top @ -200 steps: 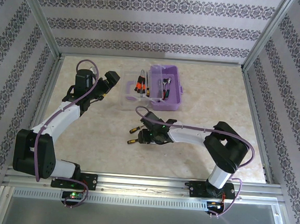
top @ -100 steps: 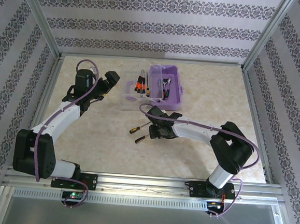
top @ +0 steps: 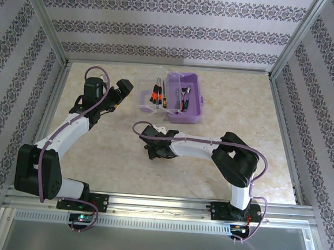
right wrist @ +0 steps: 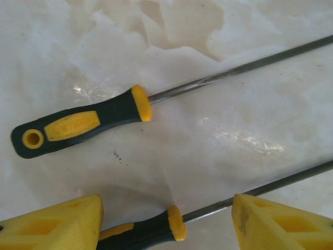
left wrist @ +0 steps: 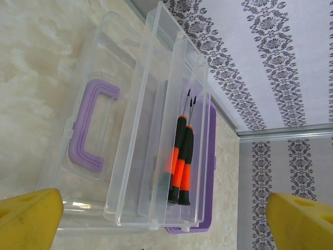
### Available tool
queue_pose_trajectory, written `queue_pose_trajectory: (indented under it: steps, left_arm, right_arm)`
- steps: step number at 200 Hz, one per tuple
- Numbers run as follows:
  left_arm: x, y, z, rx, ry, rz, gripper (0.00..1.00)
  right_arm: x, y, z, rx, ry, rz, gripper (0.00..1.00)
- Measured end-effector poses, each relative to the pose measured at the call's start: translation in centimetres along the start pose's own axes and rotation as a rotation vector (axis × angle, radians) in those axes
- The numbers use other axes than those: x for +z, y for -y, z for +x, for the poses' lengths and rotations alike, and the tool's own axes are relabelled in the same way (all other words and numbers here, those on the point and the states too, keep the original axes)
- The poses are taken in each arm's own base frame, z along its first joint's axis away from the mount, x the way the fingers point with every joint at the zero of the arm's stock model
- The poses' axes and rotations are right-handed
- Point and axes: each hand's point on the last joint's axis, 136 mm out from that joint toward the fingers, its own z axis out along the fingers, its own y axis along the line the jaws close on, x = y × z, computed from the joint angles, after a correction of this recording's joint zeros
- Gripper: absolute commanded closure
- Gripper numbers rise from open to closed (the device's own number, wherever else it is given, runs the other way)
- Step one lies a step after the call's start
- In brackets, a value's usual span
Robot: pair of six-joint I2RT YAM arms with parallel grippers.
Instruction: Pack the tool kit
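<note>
The tool kit stands open at the back of the table, with its lilac base and its clear lid folded out to the left. Three orange-and-black screwdrivers lie in the clear part beside the purple handle. My left gripper hovers open just left of the lid, nothing between its fingers. My right gripper is open low over the table. One yellow-and-black screwdriver lies between its fingers. A second one lies just beyond.
Metal tools lie inside the lilac base. Aluminium frame rails and patterned walls bound the marble tabletop. Bare tabletop lies in front of the kit and to the right of it.
My right gripper swung right, then back left, and now sits over the two loose screwdrivers with its jaws wider. The left arm has not moved.
</note>
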Motion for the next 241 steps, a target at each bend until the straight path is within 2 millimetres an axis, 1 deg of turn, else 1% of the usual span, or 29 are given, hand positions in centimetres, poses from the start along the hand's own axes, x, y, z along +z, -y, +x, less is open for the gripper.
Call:
queue_pose_trajectory:
  steps: [18, 35, 50, 67, 96, 123, 180, 208, 241]
  left_arm:
    - [0.0, 0.0, 0.0, 0.0, 0.0, 0.0, 0.0]
    - [0.0, 0.0, 0.0, 0.0, 0.0, 0.0, 0.0]
    - [0.0, 0.0, 0.0, 0.0, 0.0, 0.0, 0.0]
    - [0.0, 0.0, 0.0, 0.0, 0.0, 0.0, 0.0]
    - [0.0, 0.0, 0.0, 0.0, 0.0, 0.0, 0.0]
    - [0.0, 0.0, 0.0, 0.0, 0.0, 0.0, 0.0]
    - [0.0, -0.1, 0.0, -0.001, -0.001, -0.001, 0.0]
    - [0.1, -0.1, 0.0, -0.001, -0.002, -0.002, 0.0]
    - [0.3, -0.3, 0.1, -0.004, -0.006, -0.008, 0.0]
  right_arm:
    - [0.0, 0.3, 0.1, 0.005, 0.004, 0.01, 0.36]
    - [0.2, 1.1, 0.8, 0.001, -0.004, 0.028, 0.38]
    - [0.0, 1.8, 1.4, 0.0, -0.006, 0.034, 0.39]
    - [-0.1, 3.0, 2.3, 0.002, -0.02, 0.049, 0.4]
    - [-0.6, 5.4, 3.2, 0.03, -0.032, 0.067, 0.42]
    - [-1.1, 7.3, 3.3, 0.061, -0.034, 0.081, 0.43]
    - [-1.5, 10.2, 3.8, 0.074, -0.056, 0.107, 0.46]
    - [-2.1, 11.1, 4.3, 0.061, -0.066, 0.117, 0.45]
    - [-3.5, 11.2, 3.7, 0.082, -0.035, 0.097, 0.37]
